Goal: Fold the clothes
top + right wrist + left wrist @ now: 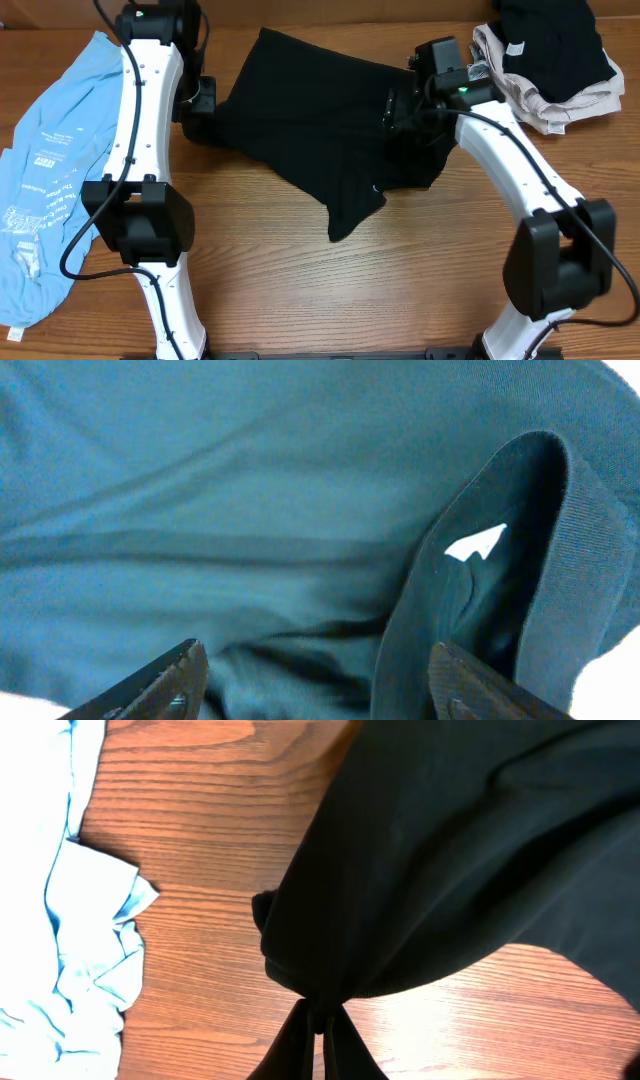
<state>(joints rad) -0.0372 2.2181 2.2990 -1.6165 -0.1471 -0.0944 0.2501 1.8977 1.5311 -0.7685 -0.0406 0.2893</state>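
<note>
The clothes here are chiefly a large black garment (310,120) spread crumpled across the middle of the wooden table (400,290). My left gripper (203,100) is at its left edge, shut on a bunched fold of the black fabric (400,870), which pulls into a pinch at the left gripper's (320,1020) tips. Over the garment's right part, my right gripper (400,115) hovers close. In the right wrist view its fingers (165,680) stand wide apart on either side of the fabric, the right gripper (318,672) open beside the collar with its small white tag (478,543).
A light blue shirt (50,180) lies along the table's left side; its edge shows in the left wrist view (70,920). A pile of black and beige clothes (550,60) sits at the back right corner.
</note>
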